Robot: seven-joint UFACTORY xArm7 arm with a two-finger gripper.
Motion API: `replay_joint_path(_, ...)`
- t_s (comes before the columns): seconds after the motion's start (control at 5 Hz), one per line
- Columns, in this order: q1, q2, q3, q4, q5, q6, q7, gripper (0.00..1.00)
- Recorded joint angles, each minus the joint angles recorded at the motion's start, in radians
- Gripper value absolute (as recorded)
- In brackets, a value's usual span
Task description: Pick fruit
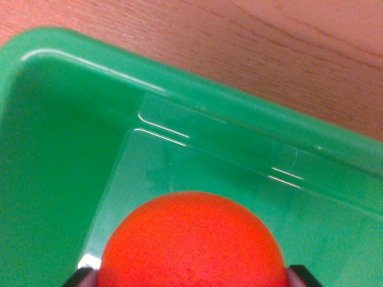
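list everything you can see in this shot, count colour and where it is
fruit: one, orange-red and round, bottom centre of the wrist view, over the inside of the bin, between the two gripper fingers
bin: one, green plastic, fills most of the view; its rim runs from the upper left down to the right edge, its floor shows behind the fruit
table: one, reddish-brown wood grain, across the top and upper right beyond the bin's rim
gripper: one, only two dark fingertips showing, at the bottom edge on either side of the fruit and up against it, so it appears shut on the fruit
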Motion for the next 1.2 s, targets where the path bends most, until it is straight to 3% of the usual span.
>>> replay_joint_path(0.2, -0.0006, -0.016, 0.000, 0.029, 0.0020, 0.045, -0.001, 1.00)
replay_joint_path(0.4, -0.0006, -0.016, 0.000, 0.029, 0.0020, 0.045, -0.001, 1.00)
replay_joint_path(0.6, -0.0013, -0.034, 0.001, 0.059, 0.0041, 0.092, -0.002, 1.00)
replay_joint_path(0.8, -0.0013, -0.034, 0.001, 0.059, 0.0041, 0.092, -0.002, 1.00)
replay_joint_path(1.0, -0.0019, -0.051, 0.001, 0.089, 0.0062, 0.140, -0.002, 1.00)
replay_joint_path(1.2, -0.0019, -0.051, 0.001, 0.089, 0.0062, 0.140, -0.002, 1.00)
